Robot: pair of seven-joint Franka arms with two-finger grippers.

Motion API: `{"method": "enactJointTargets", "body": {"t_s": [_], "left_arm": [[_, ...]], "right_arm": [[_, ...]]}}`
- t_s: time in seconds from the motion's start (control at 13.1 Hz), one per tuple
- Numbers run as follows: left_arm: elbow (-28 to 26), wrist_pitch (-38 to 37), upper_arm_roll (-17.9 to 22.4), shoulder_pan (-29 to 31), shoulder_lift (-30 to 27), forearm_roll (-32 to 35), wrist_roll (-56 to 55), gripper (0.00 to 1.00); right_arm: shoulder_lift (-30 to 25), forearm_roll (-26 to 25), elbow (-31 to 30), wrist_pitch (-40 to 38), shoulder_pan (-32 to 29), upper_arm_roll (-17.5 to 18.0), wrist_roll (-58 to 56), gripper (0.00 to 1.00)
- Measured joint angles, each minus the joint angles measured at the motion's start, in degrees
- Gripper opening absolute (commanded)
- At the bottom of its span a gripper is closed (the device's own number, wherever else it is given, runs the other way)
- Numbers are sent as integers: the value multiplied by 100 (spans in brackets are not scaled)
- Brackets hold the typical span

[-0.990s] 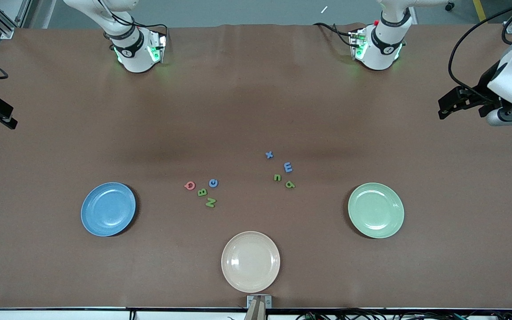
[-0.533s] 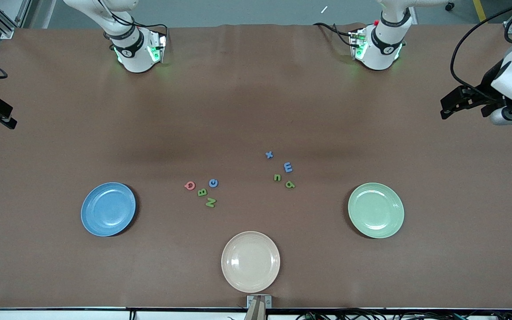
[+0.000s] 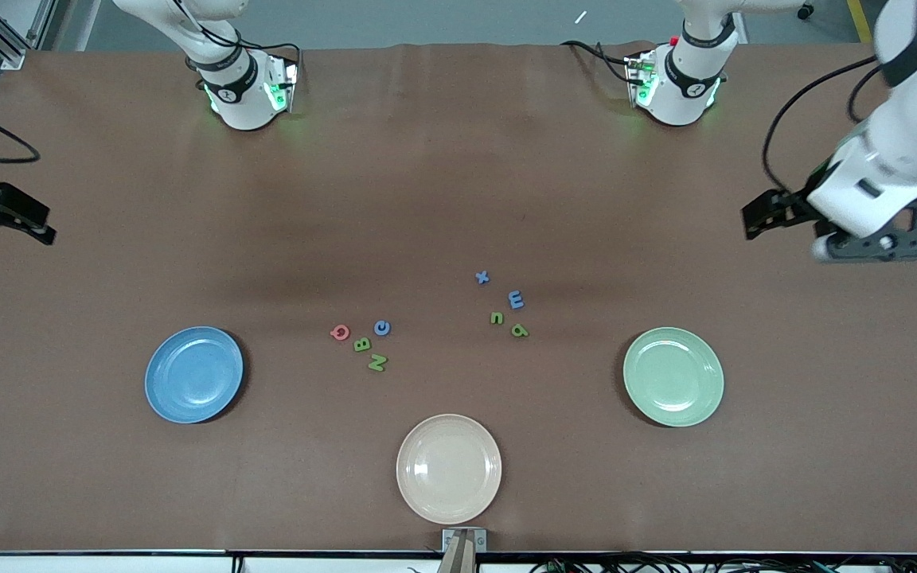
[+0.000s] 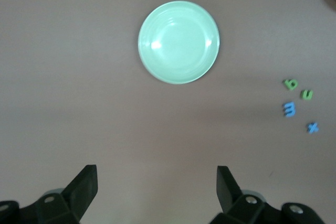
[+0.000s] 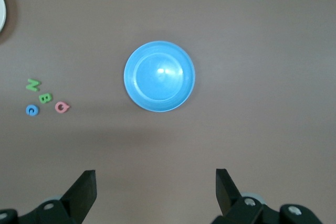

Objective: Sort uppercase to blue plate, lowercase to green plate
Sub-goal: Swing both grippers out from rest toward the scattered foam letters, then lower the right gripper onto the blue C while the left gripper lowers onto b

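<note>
Brown matte table [image 3: 458, 183], faint creases; grey floor past its edge near the robot bases. Landmark: cream plate [image 3: 449, 469] at the camera edge. Farther from camera than it: uppercase [image 3: 361, 344] Q, B, C, N toward right arm's end, lowercase [image 3: 504, 305] x, m, n + stemmed letter toward left arm's end. Blue plate [image 3: 194, 374] and green plate [image 3: 673, 376] flank it, both w/o letters. Left gripper [image 3: 755, 216] and right gripper [image 3: 29, 223] hang over bare table, jaws wide, holding nothing.

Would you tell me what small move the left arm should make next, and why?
Probably swing the open left gripper from the table's edge to above the lowercase cluster: all four letters lie on the table and the green plate holds nothing.
</note>
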Motion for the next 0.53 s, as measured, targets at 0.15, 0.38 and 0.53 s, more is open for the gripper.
{"method": "enactJointTargets", "body": {"t_s": [0.15,0.38,0.53], "left_arm": [[0,445,-70,-218,385,18,-424,100],[4,1222,-94,-626,1071,19,-1567,98],[6,1706,-110,-813,1500,19,-2291,95]], "right_arm": [[331,0,2,115,207,14,6,100],[864,26,5,259,511,25,7,100],[1161,343,5,285,698,28,122,100]]}}
